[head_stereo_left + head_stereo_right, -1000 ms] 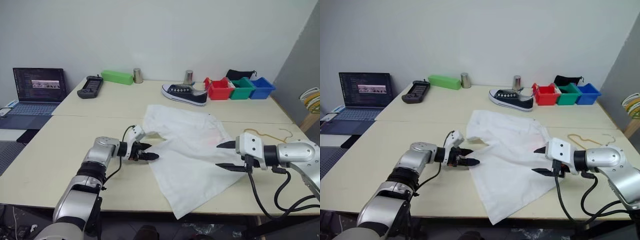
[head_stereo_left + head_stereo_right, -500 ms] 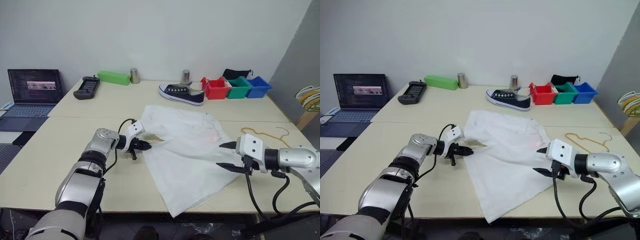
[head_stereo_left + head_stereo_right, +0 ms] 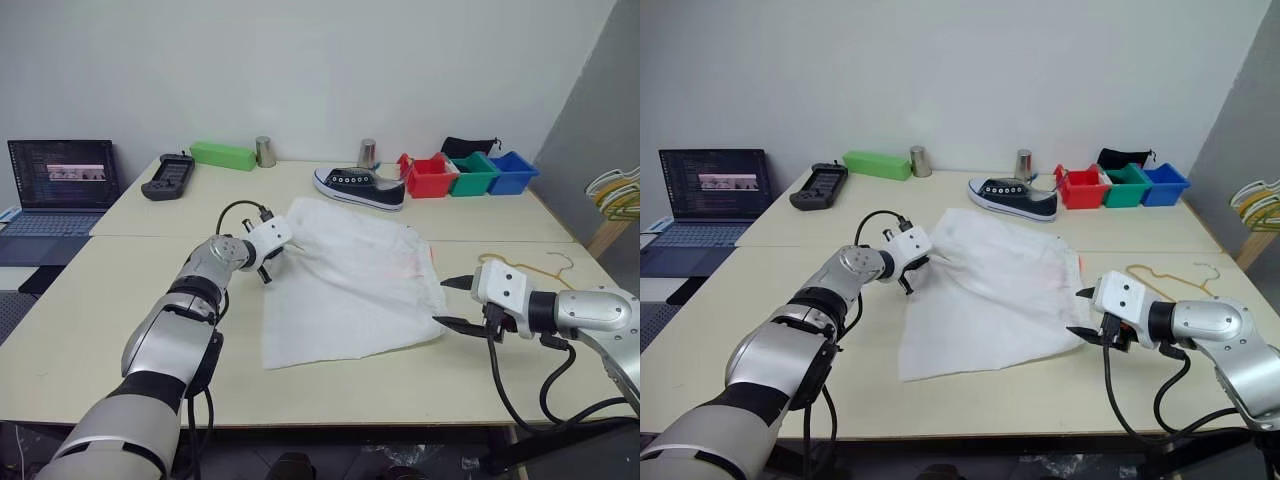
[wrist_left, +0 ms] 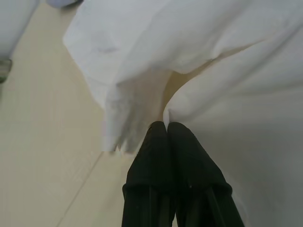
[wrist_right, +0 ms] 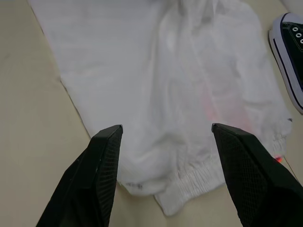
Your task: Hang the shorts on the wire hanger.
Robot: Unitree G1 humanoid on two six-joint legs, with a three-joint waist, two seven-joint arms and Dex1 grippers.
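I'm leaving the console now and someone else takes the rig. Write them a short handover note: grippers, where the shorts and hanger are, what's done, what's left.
Left gripper: shut on an edge of the shorts, at their far left side.
Right gripper: open, hovering just off the shorts' gathered waistband at their right edge, holding nothing.
Shorts: spread flat on the table, in front of the shoe.
Wire hanger: lying flat on the table beyond the right gripper, untouched.
Done: one edge gripped.
Left: pick up the hanger, get the shorts onto it.

Left gripper (image 3: 272,262) stretched forward, fingers pressed together on cloth. Right gripper (image 3: 448,303) held low, pointing left, fingers spread wide apart.
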